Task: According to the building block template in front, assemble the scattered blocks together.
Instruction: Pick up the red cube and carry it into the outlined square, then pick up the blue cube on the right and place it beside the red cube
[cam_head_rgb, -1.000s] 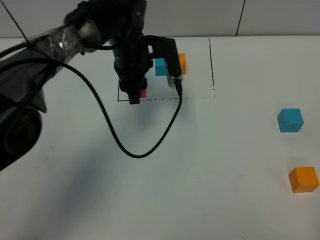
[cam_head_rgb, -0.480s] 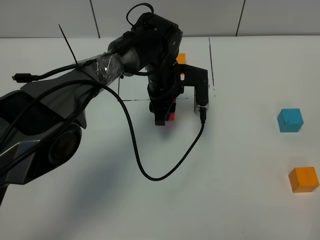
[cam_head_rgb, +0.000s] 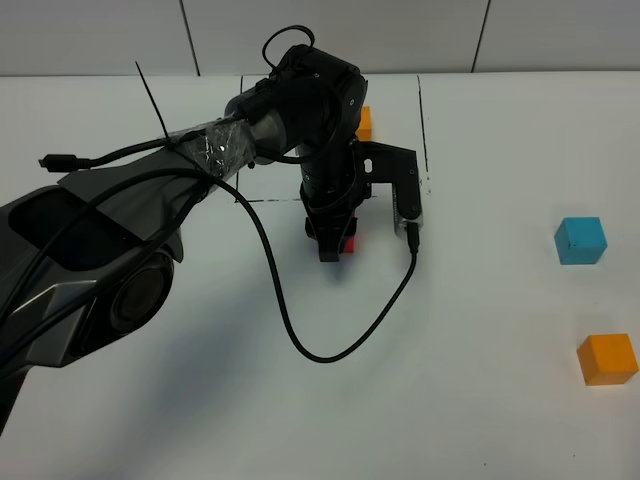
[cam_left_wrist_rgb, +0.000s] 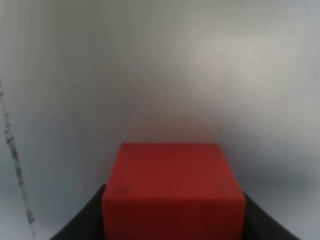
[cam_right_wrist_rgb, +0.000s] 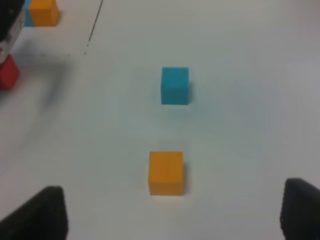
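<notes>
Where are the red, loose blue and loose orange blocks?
red block (cam_left_wrist_rgb: 173, 192), left wrist view, facing side
loose blue block (cam_head_rgb: 580, 233), exterior high view, top face
loose orange block (cam_head_rgb: 606, 352), exterior high view, top face

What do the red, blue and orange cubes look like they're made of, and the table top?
Red cube: painted wood or matte plastic, can't tell which; even colour, no glare, crisp edges.
Blue cube and orange cube: likely the same; solid colour, dull faces, sharp corners.
Table: smooth white laminate or sheet, faintly satin; soft shadows, thin black lines drawn on it.
</notes>
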